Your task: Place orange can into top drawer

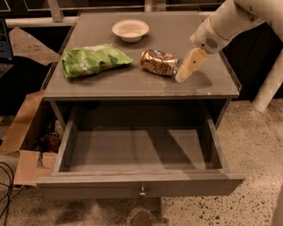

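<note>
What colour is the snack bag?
Bag: bright green, in the camera view. Pincer is above the tabletop, beside the can.
</note>
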{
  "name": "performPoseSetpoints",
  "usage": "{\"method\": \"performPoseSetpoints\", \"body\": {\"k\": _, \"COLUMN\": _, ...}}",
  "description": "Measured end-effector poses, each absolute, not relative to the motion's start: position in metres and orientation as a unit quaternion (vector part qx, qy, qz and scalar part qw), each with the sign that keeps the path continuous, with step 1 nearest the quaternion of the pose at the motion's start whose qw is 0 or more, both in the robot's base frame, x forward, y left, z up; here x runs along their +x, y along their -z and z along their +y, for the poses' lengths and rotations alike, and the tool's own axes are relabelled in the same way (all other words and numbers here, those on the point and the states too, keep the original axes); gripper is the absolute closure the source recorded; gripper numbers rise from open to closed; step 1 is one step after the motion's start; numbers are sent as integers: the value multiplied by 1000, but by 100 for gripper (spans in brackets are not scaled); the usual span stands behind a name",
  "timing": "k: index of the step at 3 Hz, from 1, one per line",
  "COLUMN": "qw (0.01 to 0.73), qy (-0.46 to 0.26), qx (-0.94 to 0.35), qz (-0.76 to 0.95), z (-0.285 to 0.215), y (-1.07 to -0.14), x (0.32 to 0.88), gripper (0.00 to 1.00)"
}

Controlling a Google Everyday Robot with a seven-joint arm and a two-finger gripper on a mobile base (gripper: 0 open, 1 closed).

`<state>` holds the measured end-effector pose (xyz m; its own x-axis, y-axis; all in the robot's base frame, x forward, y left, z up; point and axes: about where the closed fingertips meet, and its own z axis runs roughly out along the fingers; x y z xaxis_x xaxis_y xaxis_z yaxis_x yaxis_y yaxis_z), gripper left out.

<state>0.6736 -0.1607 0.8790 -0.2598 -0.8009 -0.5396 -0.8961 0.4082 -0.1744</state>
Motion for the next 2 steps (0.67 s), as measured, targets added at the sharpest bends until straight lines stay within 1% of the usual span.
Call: {"method": "performPoseSetpoints", "body": {"k": 2, "qw": 236, "qy": -80, "qx": -489, "qz": 836, "z": -136, "y": -860, "x": 688, "gripper": 0}}
